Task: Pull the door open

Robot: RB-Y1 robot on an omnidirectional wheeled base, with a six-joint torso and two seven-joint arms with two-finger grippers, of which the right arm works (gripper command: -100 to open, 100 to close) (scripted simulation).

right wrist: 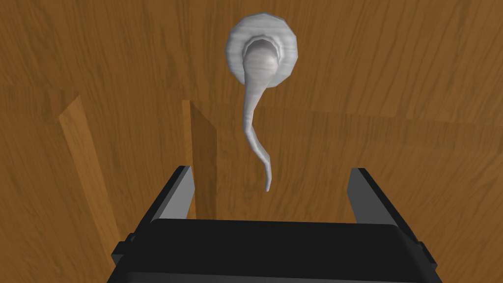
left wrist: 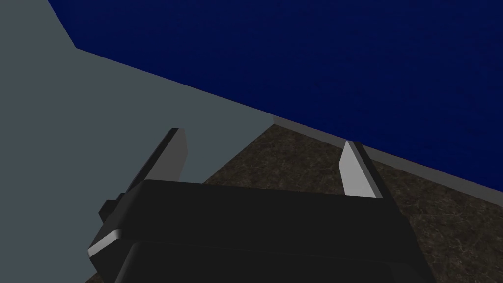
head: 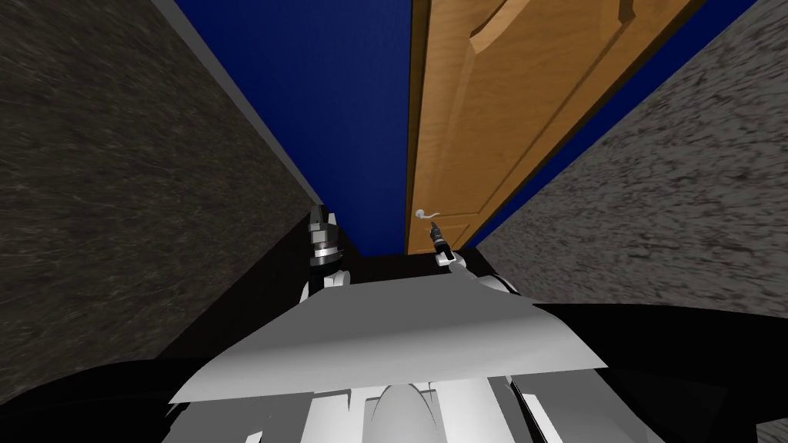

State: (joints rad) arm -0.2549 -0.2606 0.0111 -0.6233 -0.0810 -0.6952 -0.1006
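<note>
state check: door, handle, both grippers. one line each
door: no gap shows at its edge, looks shut.
right gripper: open, holding nothing, aimed at the door.
handle: not gripped; lever tip lines up between the right gripper's fingers, touching neither.
left gripper: open, holding nothing, by the blue wall.
</note>
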